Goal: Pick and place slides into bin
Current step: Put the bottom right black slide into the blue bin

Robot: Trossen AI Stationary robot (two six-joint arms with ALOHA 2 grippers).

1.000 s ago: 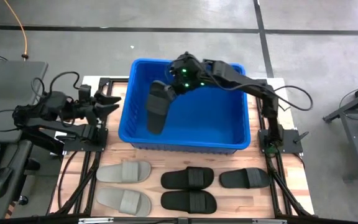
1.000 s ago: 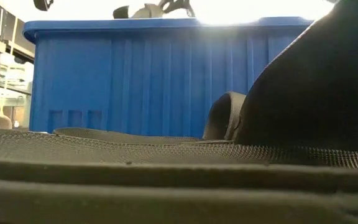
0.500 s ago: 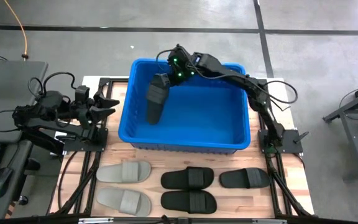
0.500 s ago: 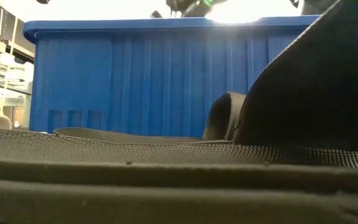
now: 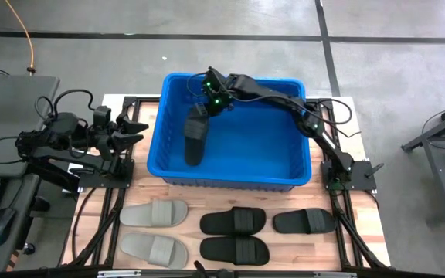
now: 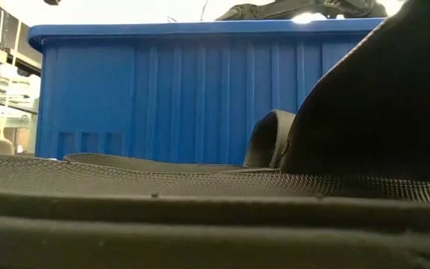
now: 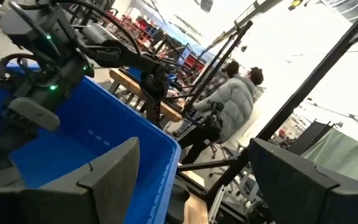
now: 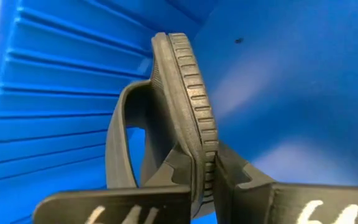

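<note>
Right claw [image 8: 205, 180] clamped on the edge of a black slide [image 5: 195, 133], which hangs heel-down inside the bin [image 5: 293, 179], near the bin's left wall. Left claw [image 5: 136, 127] waits outside the bin's left wall, fingers apart. Five slides lie flat on the tabletop [image 5: 361, 232] in front of the bin.

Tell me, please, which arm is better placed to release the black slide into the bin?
The right. Its tool is clamped on the black slide, hanging inside the blue bin near the left wall. The left tool waits open outside the bin, holding nothing.
</note>
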